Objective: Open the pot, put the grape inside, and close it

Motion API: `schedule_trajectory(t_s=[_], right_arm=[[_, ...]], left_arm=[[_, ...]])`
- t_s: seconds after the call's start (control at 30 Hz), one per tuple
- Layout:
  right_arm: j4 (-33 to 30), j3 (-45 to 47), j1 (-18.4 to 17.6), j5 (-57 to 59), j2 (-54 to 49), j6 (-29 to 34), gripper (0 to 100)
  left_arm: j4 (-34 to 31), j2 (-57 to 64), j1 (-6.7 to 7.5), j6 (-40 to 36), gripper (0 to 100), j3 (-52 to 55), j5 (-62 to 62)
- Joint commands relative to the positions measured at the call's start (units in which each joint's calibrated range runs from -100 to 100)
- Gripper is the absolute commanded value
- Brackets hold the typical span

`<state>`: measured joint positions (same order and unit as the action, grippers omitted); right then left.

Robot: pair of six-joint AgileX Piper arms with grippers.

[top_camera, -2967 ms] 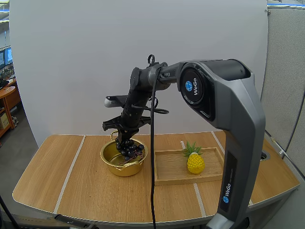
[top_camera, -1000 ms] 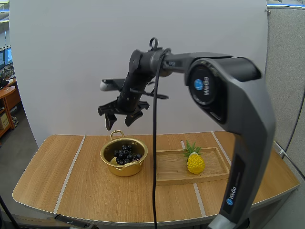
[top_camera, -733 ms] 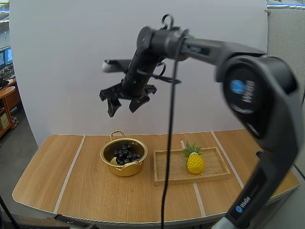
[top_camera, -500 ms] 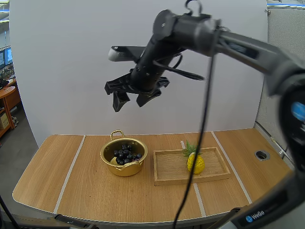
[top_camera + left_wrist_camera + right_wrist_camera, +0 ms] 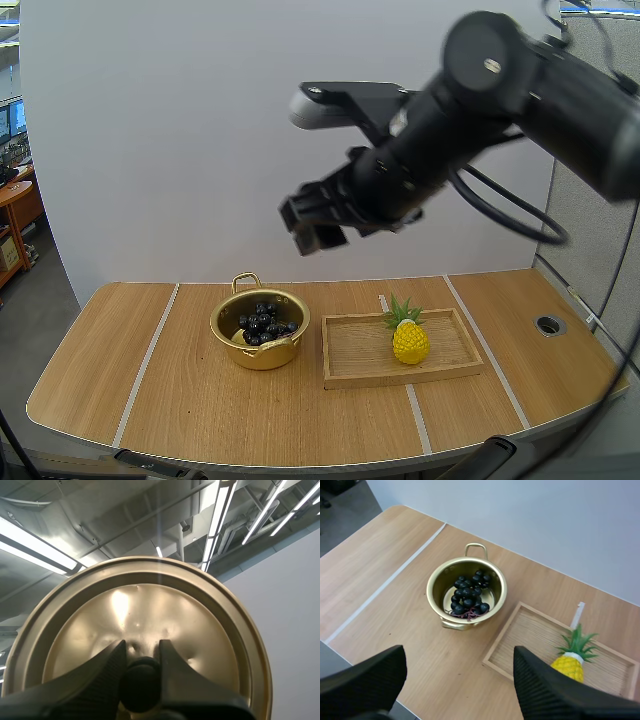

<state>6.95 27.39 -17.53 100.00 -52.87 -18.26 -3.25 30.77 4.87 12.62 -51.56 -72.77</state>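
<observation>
Lid (image 5: 175,615): gold, its black knob (image 5: 141,685) pinched between the fingers (image 5: 90,680) of my left gripper (image 5: 140,652), which is clamped tight on it.
Pot (image 5: 262,357): uncovered and upright, left of the middle of the table (image 5: 150,390), toward the far edge.
Grapes (image 5: 263,322): dark bunch lying inside the pot.
Right gripper (image 5: 318,228): I see it high above the table, over the pot's right side, its fingers spread wide and gripping nothing.
Tray (image 5: 360,372): wooden, just right of the pot, not touching it.
Pineapple (image 5: 410,342): yellow with green leaves, on its side around the tray's middle.
</observation>
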Motion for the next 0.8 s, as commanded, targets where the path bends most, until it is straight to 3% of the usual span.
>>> schedule_trajectory(t_s=[0.0, 0.03, 0.1, 0.13, 0.3, 0.47, 0.77], right_arm=[[-4.61, 6.51, 0.10, 0.00, -8.77, 2.67, 79], [-4.46, 7.27, 0.10, 0.00, -9.68, 2.67, 62], [-3.65, 8.38, 0.10, 0.00, -11.20, 2.67, 9], [-3.36, 8.93, 0.10, 0.00, -11.88, 2.67, 0], [-4.62, 9.23, 0.10, 0.00, -13.94, 3.73, 0], [-1.33, 11.25, 0.10, 0.00, -14.59, 3.73, 0], [-1.22, 25.85, 0.10, 0.00, -19.40, 3.73, 0]], left_arm=[[-0.64, 0.35, 0.09, -0.64, 0, -0.20, 1.92], [-0.64, 0.35, 0.09, -0.64, 0, -0.20, 1.92], [-0.64, 0.35, 0.09, -0.64, 0, -0.20, 1.92], [-0.64, 0.35, 0.09, -0.64, 0, -0.20, 1.92], [-0.64, 0.35, 0.09, -0.64, 0, -0.20, 1.92], [-0.64, 0.35, 0.09, -0.64, 0, -0.20, 1.92], [-0.64, 0.35, 0.09, -0.64, 0, -0.20, 1.92]])
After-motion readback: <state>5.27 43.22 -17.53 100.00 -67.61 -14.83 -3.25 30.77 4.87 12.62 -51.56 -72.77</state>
